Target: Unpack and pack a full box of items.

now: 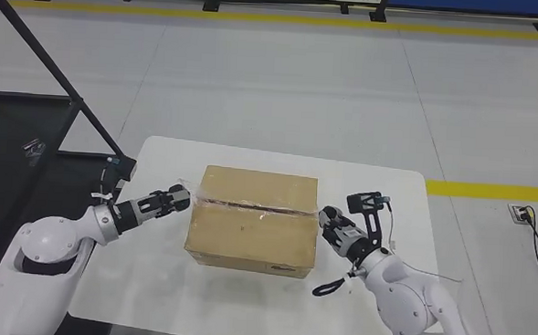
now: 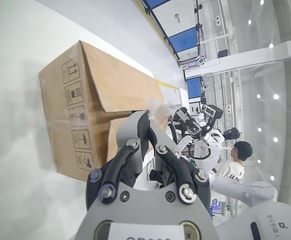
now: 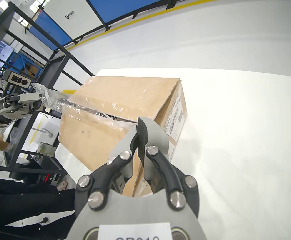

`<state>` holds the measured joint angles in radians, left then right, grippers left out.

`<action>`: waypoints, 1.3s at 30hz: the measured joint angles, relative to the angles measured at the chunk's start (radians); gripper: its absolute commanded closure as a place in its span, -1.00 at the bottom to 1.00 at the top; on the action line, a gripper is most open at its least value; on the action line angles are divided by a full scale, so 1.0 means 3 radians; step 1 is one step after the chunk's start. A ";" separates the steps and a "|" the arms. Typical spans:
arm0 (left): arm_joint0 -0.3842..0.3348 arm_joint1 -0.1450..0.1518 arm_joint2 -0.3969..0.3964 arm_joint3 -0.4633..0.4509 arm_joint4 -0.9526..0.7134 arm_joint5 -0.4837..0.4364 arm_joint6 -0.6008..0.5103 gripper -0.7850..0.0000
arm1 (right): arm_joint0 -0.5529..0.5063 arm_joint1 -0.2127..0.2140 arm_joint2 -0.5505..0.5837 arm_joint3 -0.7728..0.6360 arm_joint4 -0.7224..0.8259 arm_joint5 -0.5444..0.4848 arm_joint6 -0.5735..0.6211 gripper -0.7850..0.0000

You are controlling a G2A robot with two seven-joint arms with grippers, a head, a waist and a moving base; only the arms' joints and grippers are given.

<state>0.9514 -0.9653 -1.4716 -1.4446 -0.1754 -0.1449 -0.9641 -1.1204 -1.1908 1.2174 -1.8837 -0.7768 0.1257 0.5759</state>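
A brown cardboard box (image 1: 252, 223) lies on the middle of the white table (image 1: 391, 188). Clear tape (image 1: 249, 204) runs along its top seam, partly peeled and wrinkled. At the box's end with the handling symbols, my left gripper (image 1: 181, 198) is shut on a crumpled end of the tape (image 2: 159, 109). From the right wrist view, the left gripper (image 3: 29, 100) holds a lifted strip of tape (image 3: 52, 96). My right gripper (image 1: 325, 216) is shut at the opposite end, by the label side, and a twisted tape strand (image 3: 106, 116) runs into its tips (image 3: 141, 123).
A black metal frame (image 1: 71, 111) stands off the table's left side. Bare tabletop lies behind the box and to its right (image 3: 227, 113). A black cable (image 1: 329, 285) hangs by the right arm.
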 measured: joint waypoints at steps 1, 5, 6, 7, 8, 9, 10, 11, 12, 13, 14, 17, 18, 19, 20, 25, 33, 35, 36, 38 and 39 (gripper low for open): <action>-0.0014 -0.0001 0.0013 0.0029 -0.0009 0.0016 0.0001 1.00 | 0.0044 -0.0005 -0.0030 0.0012 -0.0040 0.0045 0.0057 1.00; -0.0057 -0.0002 0.0067 0.0104 0.0003 0.0069 -0.0012 1.00 | 0.0183 -0.0027 -0.0159 0.0047 -0.0200 0.0240 0.0236 1.00; -0.0066 -0.0003 0.0086 0.0114 0.0005 0.0088 -0.0018 1.00 | 0.0219 -0.0035 -0.0198 0.0055 -0.0262 0.0313 0.0279 1.00; -0.0071 -0.0004 0.0098 0.0118 0.0004 0.0101 -0.0023 1.00 | 0.0242 -0.0040 -0.0225 0.0058 -0.0309 0.0369 0.0304 1.00; -0.0074 -0.0004 0.0106 0.0123 0.0004 0.0112 -0.0025 1.00 | 0.0262 -0.0046 -0.0251 0.0058 -0.0345 0.0416 0.0323 1.00; -0.0076 -0.0004 0.0113 0.0133 0.0002 0.0123 -0.0026 1.00 | 0.0278 -0.0052 -0.0273 0.0058 -0.0365 0.0449 0.0340 1.00; -0.0082 -0.0003 0.0119 0.0148 0.0000 0.0137 -0.0021 1.00 | 0.0296 -0.0058 -0.0292 0.0061 -0.0371 0.0474 0.0358 1.00; -0.0085 -0.0003 0.0123 0.0158 -0.0005 0.0148 -0.0011 1.00 | 0.0307 -0.0062 -0.0300 0.0066 -0.0372 0.0482 0.0370 1.00; -0.0087 -0.0004 0.0129 0.0166 -0.0012 0.0161 -0.0001 1.00 | 0.0317 -0.0065 -0.0305 0.0072 -0.0376 0.0488 0.0383 1.00; -0.0091 -0.0004 0.0138 0.0173 -0.0016 0.0174 0.0008 1.00 | 0.0329 -0.0069 -0.0308 0.0078 -0.0384 0.0495 0.0397 1.00; -0.0094 -0.0005 0.0144 0.0178 -0.0017 0.0183 0.0010 1.00 | 0.0336 -0.0071 -0.0311 0.0082 -0.0392 0.0500 0.0406 1.00; -0.0102 -0.0004 0.0164 0.0183 -0.0013 0.0222 0.0009 1.00 | 0.0354 -0.0079 -0.0324 0.0098 -0.0444 0.0550 0.0445 1.00; -0.0104 -0.0003 0.0170 0.0185 -0.0009 0.0233 0.0006 1.00 | 0.0360 -0.0082 -0.0329 0.0103 -0.0462 0.0573 0.0455 1.00; -0.0106 -0.0002 0.0177 0.0187 0.0000 0.0247 0.0003 1.00 | 0.0367 -0.0087 -0.0335 0.0107 -0.0475 0.0592 0.0465 1.00; -0.0107 -0.0001 0.0182 0.0190 0.0008 0.0258 0.0001 1.00 | 0.0371 -0.0089 -0.0337 0.0112 -0.0480 0.0600 0.0472 1.00; -0.0112 0.0003 0.0200 0.0207 0.0022 0.0289 0.0016 1.00 | 0.0377 -0.0102 -0.0335 0.0134 -0.0505 0.0630 0.0509 1.00; -0.0088 0.0014 0.0185 0.0208 0.0026 0.0300 0.0053 0.74 | 0.0387 -0.0121 -0.0327 0.0160 -0.0525 0.0649 0.0542 1.00; -0.0079 0.0018 0.0181 0.0200 0.0036 0.0300 0.0056 0.71 | 0.0394 -0.0126 -0.0325 0.0172 -0.0531 0.0659 0.0554 1.00; -0.0075 0.0020 0.0181 0.0194 0.0052 0.0310 0.0068 0.70 | 0.0397 -0.0128 -0.0324 0.0174 -0.0536 0.0665 0.0557 1.00; -0.0061 0.0022 0.0190 0.0158 0.0096 0.0338 0.0104 0.62 | 0.0400 -0.0134 -0.0323 0.0178 -0.0543 0.0678 0.0560 1.00; -0.0053 0.0022 0.0195 0.0142 0.0102 0.0347 0.0114 0.58 | 0.0402 -0.0136 -0.0322 0.0178 -0.0547 0.0682 0.0562 1.00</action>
<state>0.9356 -0.9586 -1.4132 -1.4020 -0.1447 -0.0407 -0.9298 -1.0000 -1.2317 1.1208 -1.8302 -0.9410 0.3304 0.7447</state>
